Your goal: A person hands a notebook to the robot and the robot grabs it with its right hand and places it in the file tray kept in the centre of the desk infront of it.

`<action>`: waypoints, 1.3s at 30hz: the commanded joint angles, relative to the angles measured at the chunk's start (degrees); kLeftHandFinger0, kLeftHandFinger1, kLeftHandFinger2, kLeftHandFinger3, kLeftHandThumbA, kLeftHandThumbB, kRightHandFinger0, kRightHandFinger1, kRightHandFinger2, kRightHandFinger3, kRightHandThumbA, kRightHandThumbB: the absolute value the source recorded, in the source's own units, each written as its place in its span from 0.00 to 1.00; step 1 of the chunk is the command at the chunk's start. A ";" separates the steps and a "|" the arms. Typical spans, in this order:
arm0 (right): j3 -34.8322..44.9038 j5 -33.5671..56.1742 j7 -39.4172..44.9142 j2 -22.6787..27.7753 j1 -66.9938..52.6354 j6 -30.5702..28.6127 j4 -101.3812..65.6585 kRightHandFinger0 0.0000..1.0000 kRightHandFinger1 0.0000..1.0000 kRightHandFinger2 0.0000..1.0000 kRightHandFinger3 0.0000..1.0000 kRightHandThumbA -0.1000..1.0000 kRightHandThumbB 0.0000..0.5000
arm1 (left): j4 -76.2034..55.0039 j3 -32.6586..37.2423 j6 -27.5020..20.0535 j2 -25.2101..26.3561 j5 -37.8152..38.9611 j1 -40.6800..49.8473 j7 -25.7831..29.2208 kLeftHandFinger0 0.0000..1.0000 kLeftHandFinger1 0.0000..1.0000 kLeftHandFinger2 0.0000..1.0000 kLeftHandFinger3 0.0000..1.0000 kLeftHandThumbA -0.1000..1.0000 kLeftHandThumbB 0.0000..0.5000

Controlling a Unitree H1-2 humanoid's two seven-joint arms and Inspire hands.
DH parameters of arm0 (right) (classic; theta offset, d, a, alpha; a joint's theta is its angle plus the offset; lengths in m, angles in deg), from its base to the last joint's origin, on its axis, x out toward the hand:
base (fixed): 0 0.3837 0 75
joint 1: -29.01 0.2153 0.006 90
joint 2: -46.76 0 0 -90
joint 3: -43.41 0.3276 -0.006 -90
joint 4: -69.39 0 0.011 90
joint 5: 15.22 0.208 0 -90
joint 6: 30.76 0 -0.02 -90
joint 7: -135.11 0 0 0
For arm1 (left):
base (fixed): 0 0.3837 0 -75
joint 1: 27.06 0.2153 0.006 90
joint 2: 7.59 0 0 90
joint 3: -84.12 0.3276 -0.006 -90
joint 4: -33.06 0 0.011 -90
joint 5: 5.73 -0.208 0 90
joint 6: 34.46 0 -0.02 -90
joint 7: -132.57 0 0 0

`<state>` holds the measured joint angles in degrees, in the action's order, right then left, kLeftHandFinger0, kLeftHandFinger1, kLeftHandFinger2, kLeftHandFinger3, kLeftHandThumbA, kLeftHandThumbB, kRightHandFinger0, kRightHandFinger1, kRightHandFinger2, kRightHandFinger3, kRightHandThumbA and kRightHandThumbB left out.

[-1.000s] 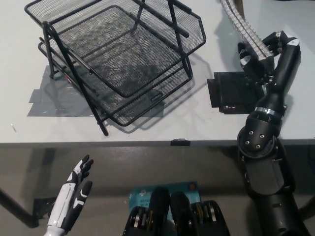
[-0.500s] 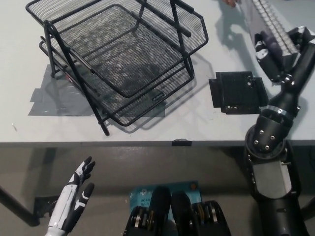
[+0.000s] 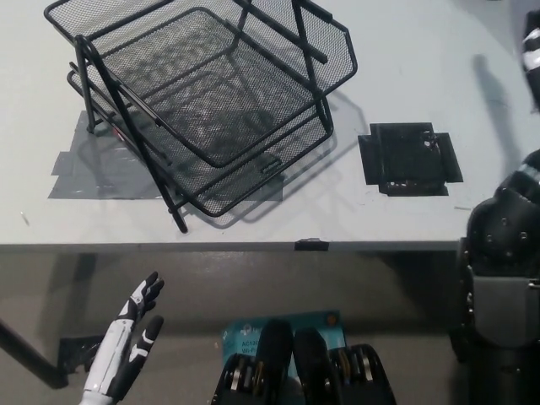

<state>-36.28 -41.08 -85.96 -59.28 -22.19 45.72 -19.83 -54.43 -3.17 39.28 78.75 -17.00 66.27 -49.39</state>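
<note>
Swinging out past the right edge of the frame, the black right arm (image 3: 506, 253) now shows only its elbow and forearm at lower right and part of its hand at the upper right edge; the notebook seen earlier is out of view, so nothing shows of its grip or of which way the notebook's long axis lies. Up and to the left stands the wire file tray (image 3: 211, 101), empty, left of a black patch (image 3: 409, 159) on the desk (image 3: 405, 224). At lower left, the white left hand (image 3: 131, 342) rests with fingers apart.
</note>
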 commanded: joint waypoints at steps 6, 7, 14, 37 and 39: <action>-10.18 -12.53 7.44 3.31 2.93 -1.48 -9.32 0.00 0.00 0.00 0.00 0.90 0.00 | -0.95 0.40 -2.99 0.53 -0.63 2.20 0.12 1.00 1.00 1.00 1.00 0.99 0.62; -11.28 -12.71 7.40 3.85 2.90 -2.68 -8.61 0.00 0.00 0.00 0.00 0.86 0.00 | -0.89 0.39 -3.22 0.54 -0.50 2.29 0.09 1.00 1.00 1.00 1.00 0.99 0.61; -19.23 -21.97 5.29 7.82 5.57 -6.60 -0.79 0.00 0.00 0.00 0.02 0.67 0.00 | -0.09 0.37 -4.11 0.44 0.09 2.26 -0.04 1.00 1.00 1.00 1.00 0.97 0.61; -30.21 -35.06 -1.52 13.78 10.53 -5.75 16.00 0.00 0.00 0.02 0.01 0.81 0.00 | 0.32 0.99 -4.52 0.98 0.23 1.29 -0.78 1.00 1.00 1.00 1.00 0.99 0.62; -30.58 -35.46 -1.49 13.78 10.07 -5.59 15.95 0.00 0.00 0.05 0.03 0.80 0.00 | 0.32 1.05 -4.55 1.07 -0.16 1.14 -0.69 1.00 1.00 1.00 1.00 0.99 0.61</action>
<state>-66.78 -73.90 -81.73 -45.91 -16.07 41.15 -2.26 -54.08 -2.49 37.29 78.82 -17.12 67.91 -49.43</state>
